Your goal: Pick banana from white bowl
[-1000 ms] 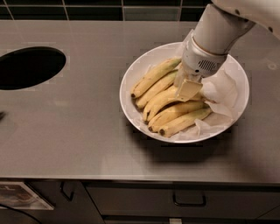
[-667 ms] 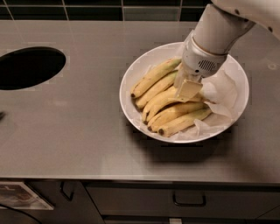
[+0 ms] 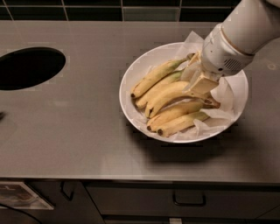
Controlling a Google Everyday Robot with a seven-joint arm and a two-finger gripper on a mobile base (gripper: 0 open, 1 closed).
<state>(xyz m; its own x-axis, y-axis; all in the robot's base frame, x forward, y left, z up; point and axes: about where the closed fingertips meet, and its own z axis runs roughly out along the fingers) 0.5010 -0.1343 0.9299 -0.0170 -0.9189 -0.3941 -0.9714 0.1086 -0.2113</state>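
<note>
The white bowl (image 3: 141,57) stands on the steel counter, lined with crinkled white paper (image 3: 226,93), and holds several bananas. The banana (image 3: 168,95), thick and evenly yellow, lies in the middle of the bunch with its dark tip pointing lower left. My gripper (image 3: 200,83) reaches down from the upper right over the bowl's right half and is shut on that banana's stem end. Two longer green-tinged bananas (image 3: 154,75) lie above it. Two more yellow ones (image 3: 177,117) lie below. Some stem ends show beside the gripper.
A round dark hole (image 3: 28,68) is cut in the counter at the left. A dark tiled wall (image 3: 92,8) runs along the back. Drawer fronts with handles (image 3: 189,202) sit below the counter's front edge.
My gripper has shifted a little to the right over the bowl, and the middle banana has slid right with it. The bowl stays where it was.
</note>
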